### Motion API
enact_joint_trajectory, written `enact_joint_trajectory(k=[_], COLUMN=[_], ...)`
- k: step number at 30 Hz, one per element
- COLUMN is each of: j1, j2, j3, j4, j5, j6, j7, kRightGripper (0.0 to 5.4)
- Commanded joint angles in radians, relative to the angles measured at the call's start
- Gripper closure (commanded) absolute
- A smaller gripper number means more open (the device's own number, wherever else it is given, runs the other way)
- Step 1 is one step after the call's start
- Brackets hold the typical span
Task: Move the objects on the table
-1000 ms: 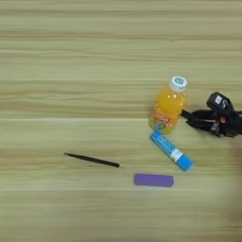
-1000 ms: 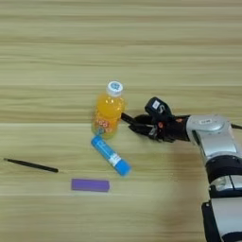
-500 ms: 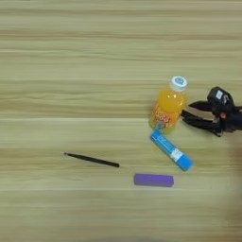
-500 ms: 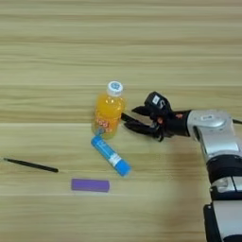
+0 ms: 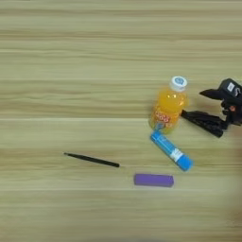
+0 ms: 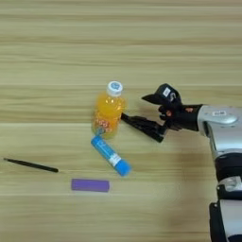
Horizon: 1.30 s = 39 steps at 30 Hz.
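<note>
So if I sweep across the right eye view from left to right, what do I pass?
Black stick → purple bar → orange bottle → gripper, jaws open beside the bottle → silver forearm. The blue tube overlaps the bar and bottle, so I leave it out.

Orange-drink bottle point(image 6: 108, 113) beside the blue tube point(image 6: 110, 155); purple bar point(image 6: 90, 185) lies flat below.

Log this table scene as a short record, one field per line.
surface: wooden table
orange-drink bottle: standing upright, white cap on top
blue tube: lying just in front of the bottle, slanted
purple bar: flat, nearest the front
thin black stick: left, apart
right gripper: open, just right of the bottle, lower finger near it
</note>
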Motion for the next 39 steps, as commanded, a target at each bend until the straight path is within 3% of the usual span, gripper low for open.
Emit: enact_joint_trajectory(k=[1, 7, 20, 29, 33, 39], j1=[-0.101, -0.109, -0.081, 0.027, 0.084, 0.099], j2=[-0.083, -0.076, -0.054, -0.03, -0.023, -0.005], j3=[-0.059, -0.111, -0.19, -0.207, -0.198, -0.182], j4=[-0.046, -0.098, -0.358, -0.722, -0.83, -0.782], j5=[0.039, 0.112, 0.273, 0.415, 0.441, 0.481], j6=[-0.026, -0.032, 0.024, 0.133, 0.156, 0.202], j7=[-0.038, -0.01, -0.023, -0.038, -0.035, -0.006], kRightGripper=[0.51, 0.03, 0.03, 0.03, 0.03, 0.03])
